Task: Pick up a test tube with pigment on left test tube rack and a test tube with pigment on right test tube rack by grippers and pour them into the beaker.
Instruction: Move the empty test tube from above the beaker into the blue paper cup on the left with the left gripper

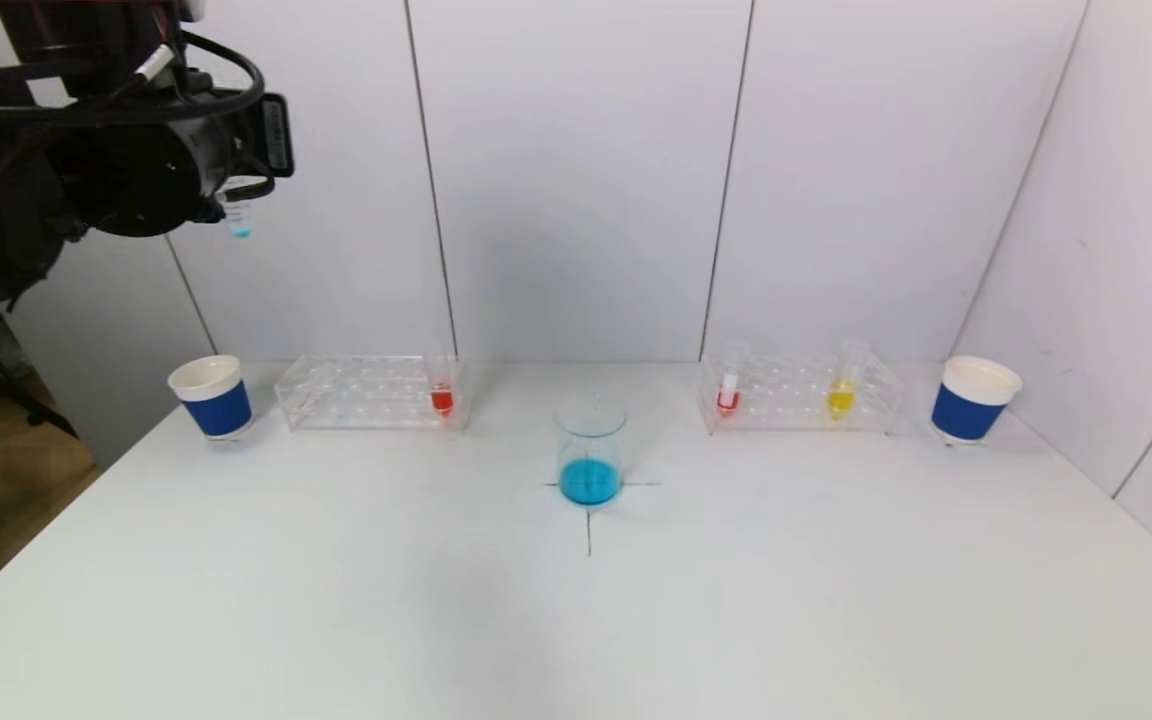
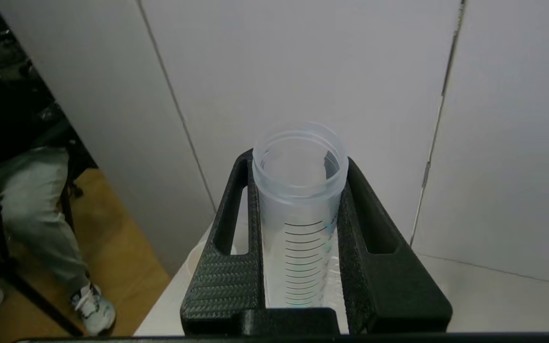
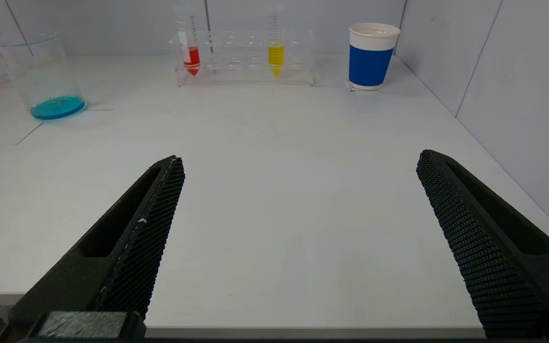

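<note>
On the table [image 1: 336,600] the beaker [image 1: 590,452] stands in the middle. Behind it to the left is the left test tube rack [image 1: 366,392], to the right the right test tube rack [image 1: 801,393]. One paper cup [image 1: 212,397] stands left of the left rack, another paper cup [image 1: 972,399] right of the right rack.

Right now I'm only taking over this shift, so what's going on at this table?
The left gripper is raised high at the table's left side, jaws shut on a nearly emptied test tube. The beaker at the middle holds blue liquid. The right gripper waits low and open at the near edge, facing the right rack.
</note>
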`<state>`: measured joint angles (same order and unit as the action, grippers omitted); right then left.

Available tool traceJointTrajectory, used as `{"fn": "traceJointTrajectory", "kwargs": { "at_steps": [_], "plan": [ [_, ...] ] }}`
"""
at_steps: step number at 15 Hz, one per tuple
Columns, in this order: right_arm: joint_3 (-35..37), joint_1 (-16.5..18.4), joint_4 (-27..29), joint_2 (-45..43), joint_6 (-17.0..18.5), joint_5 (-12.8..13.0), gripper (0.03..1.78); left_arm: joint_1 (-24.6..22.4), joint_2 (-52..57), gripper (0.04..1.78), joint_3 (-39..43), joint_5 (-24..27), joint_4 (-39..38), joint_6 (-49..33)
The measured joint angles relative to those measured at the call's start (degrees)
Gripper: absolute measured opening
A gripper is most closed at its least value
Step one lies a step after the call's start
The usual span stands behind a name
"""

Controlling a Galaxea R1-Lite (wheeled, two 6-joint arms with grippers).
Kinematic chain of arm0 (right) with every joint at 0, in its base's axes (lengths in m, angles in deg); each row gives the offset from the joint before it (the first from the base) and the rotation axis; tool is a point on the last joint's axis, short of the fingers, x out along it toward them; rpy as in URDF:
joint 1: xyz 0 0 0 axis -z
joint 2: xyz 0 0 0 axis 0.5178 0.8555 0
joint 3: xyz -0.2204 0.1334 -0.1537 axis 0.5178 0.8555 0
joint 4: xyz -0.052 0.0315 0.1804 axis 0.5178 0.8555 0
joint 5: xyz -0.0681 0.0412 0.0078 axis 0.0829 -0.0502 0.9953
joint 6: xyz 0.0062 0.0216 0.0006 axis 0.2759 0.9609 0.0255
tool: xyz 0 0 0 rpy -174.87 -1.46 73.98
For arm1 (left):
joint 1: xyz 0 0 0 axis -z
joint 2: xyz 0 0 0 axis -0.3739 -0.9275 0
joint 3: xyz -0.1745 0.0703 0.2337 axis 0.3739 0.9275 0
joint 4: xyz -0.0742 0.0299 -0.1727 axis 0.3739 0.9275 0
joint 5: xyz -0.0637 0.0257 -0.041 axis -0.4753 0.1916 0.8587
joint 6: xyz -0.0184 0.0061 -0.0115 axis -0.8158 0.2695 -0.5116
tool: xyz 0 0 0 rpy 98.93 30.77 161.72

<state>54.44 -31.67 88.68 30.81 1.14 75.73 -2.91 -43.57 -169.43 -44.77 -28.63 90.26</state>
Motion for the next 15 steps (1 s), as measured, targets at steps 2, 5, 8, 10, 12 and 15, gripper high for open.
{"fn": "traceJointTrajectory", "kwargs": {
  "at_steps": [2, 5, 8, 10, 12, 15],
  "plan": [
    [0.00, -0.02, 0.00, 0.00, 0.02, 0.00, 1.77, -0.50, 2.06, 0.45, 3.51, -2.76, -0.02, -2.46],
    [0.00, -0.02, 0.00, 0.00, 0.00, 0.00, 1.77, -3.47, 5.23, 0.45, 10.51, -4.30, -0.33, -4.88],
    [0.00, 0.00, 0.00, 0.00, 0.00, 0.00, 1.77, -8.79, 6.91, 0.45, 15.43, -3.94, -1.02, -9.25],
    [0.00, -0.02, 0.00, 0.00, 0.00, 0.00, 1.77, -12.04, 6.80, 0.45, 18.08, -2.39, -1.90, -11.26],
    [0.00, -0.02, 0.00, 0.00, 0.00, 0.00, 1.77, -15.17, 5.60, 0.45, 19.85, -0.05, -4.06, -12.09],
    [0.00, -0.02, 0.00, 0.00, 0.00, 0.00, 1.77, -19.66, 1.38, 0.45, 20.74, 2.10, -9.16, -12.20]
  ]
}}
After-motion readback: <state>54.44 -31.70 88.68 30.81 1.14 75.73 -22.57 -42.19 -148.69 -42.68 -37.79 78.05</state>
